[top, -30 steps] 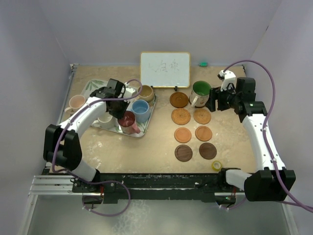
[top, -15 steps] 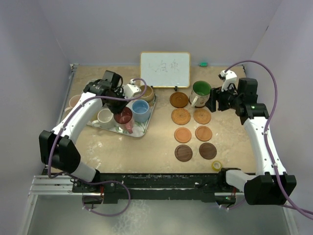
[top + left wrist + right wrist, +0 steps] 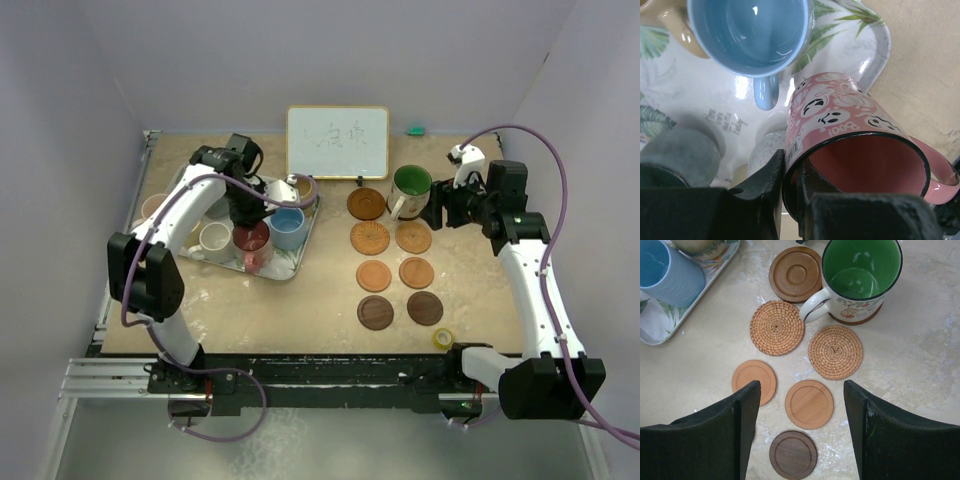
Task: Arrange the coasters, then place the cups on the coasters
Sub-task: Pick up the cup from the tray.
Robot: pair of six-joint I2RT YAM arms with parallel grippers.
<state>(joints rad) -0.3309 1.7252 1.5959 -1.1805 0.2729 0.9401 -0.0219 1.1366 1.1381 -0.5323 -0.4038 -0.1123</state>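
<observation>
We pinch the pink mug (image 3: 840, 120) by its rim.
Our left gripper (image 3: 790, 200) clamps that rim, one finger inside, over the tray (image 3: 860, 45); our right gripper (image 3: 801, 387) gapes empty above the coasters (image 3: 835, 352), green mug (image 3: 860, 270) just ahead on one.

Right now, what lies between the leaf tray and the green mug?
A dark brown ringed coaster lies flat between the tray and the green mug, nothing on it. The right wrist view shows this clearly; the top view agrees.
</observation>
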